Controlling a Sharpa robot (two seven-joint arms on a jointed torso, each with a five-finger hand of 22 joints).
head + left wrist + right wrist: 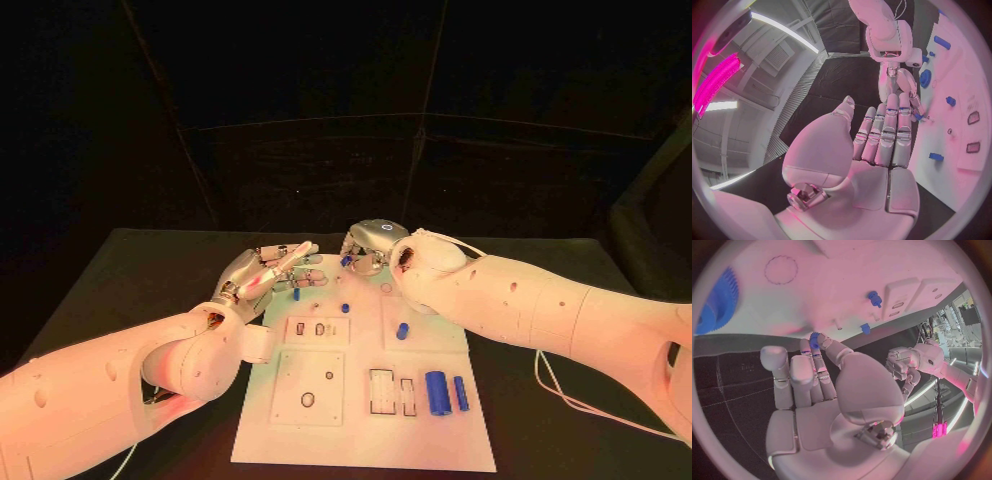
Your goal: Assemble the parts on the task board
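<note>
Right hand [826, 390] pinches a small blue gear [814, 340] for seating on the task board [433, 440]; left hand [264, 272] waits beside it, fingers apart, holding nothing.

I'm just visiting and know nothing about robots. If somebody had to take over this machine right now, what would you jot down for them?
Left hand: holds nothing, fingers straight, hovering at the far left part of the task board.
Right hand: over the board's far end, pinching a small blue gear at its fingertips.
Parts: two blue cylinders lie side by side at the board's near right; a small blue piece lies mid-board; a large blue gear sits near the right hand.
Done: hard to tell; loose parts are lying on the board.
Left: place the held gear, then the loose parts.
</note>
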